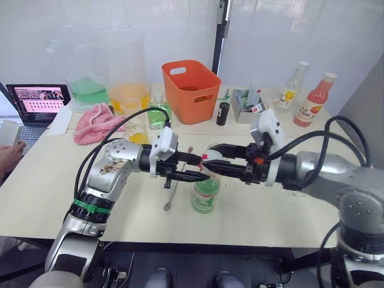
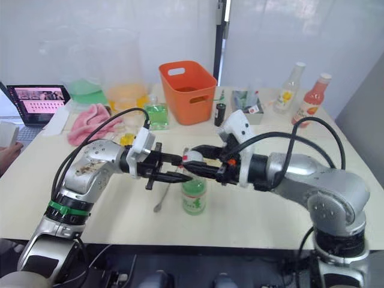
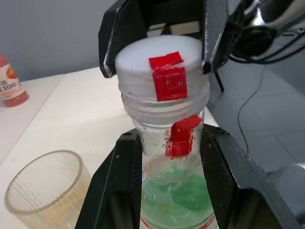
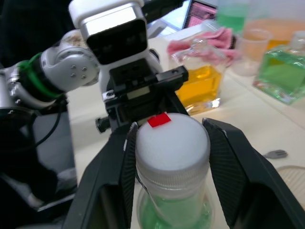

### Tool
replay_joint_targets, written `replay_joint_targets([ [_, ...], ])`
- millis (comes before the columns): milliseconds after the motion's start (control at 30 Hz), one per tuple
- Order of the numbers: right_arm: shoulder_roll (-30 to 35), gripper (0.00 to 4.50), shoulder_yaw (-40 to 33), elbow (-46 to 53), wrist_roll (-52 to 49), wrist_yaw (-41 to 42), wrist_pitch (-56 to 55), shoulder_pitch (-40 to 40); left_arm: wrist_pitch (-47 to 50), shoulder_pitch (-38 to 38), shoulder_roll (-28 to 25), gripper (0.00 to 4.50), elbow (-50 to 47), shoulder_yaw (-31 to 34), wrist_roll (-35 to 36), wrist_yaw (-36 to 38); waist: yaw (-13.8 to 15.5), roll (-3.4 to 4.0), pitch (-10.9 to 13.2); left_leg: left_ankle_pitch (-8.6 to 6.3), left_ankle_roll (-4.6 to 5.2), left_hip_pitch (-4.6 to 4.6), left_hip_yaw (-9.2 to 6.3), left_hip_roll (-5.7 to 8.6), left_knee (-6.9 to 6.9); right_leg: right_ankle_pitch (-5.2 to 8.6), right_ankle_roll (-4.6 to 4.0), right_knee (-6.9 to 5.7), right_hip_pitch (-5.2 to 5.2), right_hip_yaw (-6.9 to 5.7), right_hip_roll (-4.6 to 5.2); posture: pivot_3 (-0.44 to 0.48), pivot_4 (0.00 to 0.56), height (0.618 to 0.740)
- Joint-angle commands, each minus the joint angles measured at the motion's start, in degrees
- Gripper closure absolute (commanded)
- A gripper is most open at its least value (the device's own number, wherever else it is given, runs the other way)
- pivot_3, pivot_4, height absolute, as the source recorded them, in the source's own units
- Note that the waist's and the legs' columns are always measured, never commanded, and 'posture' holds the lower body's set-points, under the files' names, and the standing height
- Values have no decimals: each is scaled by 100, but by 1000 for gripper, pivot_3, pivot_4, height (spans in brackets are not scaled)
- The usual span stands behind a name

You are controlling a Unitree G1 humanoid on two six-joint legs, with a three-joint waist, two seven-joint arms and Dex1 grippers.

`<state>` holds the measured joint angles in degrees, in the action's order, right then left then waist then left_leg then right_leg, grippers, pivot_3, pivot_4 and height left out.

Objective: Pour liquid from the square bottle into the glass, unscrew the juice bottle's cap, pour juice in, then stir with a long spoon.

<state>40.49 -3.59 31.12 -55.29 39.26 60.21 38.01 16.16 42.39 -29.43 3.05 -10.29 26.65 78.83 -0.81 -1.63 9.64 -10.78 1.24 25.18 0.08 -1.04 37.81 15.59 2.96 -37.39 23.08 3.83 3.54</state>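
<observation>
The juice bottle [image 1: 206,193] stands upright near the counter's [image 1: 54,192] front edge, its cap [image 3: 162,67] still on — white, with a red mark. The right gripper [image 4: 167,138] has its jaws clamped on that cap from the right, while the left gripper [image 3: 171,157] grips the bottle's neck just below it from the left. The glass [image 3: 43,191] sits just beside the bottle; the long spoon [image 1: 171,193] lies flat to its left. Farther back-left stands the square bottle [image 4: 202,81] of yellow liquid.
</observation>
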Motion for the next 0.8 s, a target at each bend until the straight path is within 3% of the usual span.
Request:
replay_joint_targets([
  [33, 363, 2840, 698, -924, 631, 2012, -1044, 458, 6, 76, -76, 2992, 111, 36, -192, -111, -10, 2, 1, 0, 0, 0, 4, -3, -1, 0, 0, 12, -1, 1, -3, 0, 150, 739],
  [167, 319, 2840, 1283, -2208, 1382, 3048, -1737, 1220, 40, 67, -95, 2992, 52, 50, -179, -133, -22, 2, 0, 0, 0, 0, 8, -14, -5, 0, -1, 17, 2, 3, -13, 0, 150, 739],
  [300, 222, 2840, 1414, -2563, 1591, 3459, -1923, 1506, 69, 55, -107, 2992, 16, 64, -171, -185, 19, 2, 1, 0, 0, 1, 6, -13, -5, -1, -1, 17, 1, 3, -11, 0, 150, 739],
  [800, -250, 2840, 223, -1908, 587, 2621, -1077, 1744, 105, -32, -111, 2992, -45, 58, -152, -184, 12, 3, 1, -1, -1, 1, -20, -2, -4, -2, -2, -18, 10, 4, 2, 0, 150, 739],
])
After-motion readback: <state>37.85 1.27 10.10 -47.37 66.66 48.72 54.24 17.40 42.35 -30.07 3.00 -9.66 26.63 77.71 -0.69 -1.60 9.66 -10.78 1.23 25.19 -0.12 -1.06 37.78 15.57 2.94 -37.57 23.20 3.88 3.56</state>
